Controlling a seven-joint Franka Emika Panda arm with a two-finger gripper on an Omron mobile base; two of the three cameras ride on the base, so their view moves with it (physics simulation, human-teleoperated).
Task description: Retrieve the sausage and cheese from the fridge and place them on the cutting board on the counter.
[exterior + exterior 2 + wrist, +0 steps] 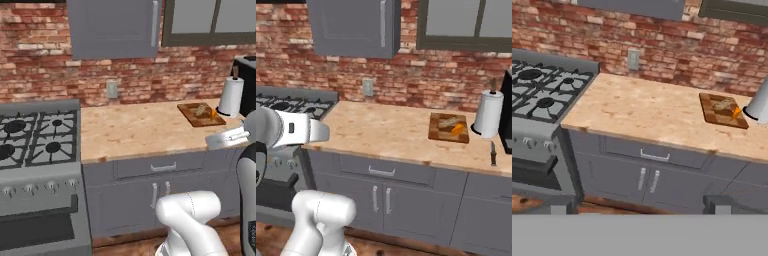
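Sausage (446, 121) and cheese (457, 129) lie on the cutting board (436, 131), at the desk's (381, 132) far right. My claw (637, 210) is spread, empty. Task appears complete.

Even, bright, shadowless light is washing over the beige mottled stone surface (135, 132) at frame centre; the red brick wall (45, 60) across the top is looking soft and slightly blurred.
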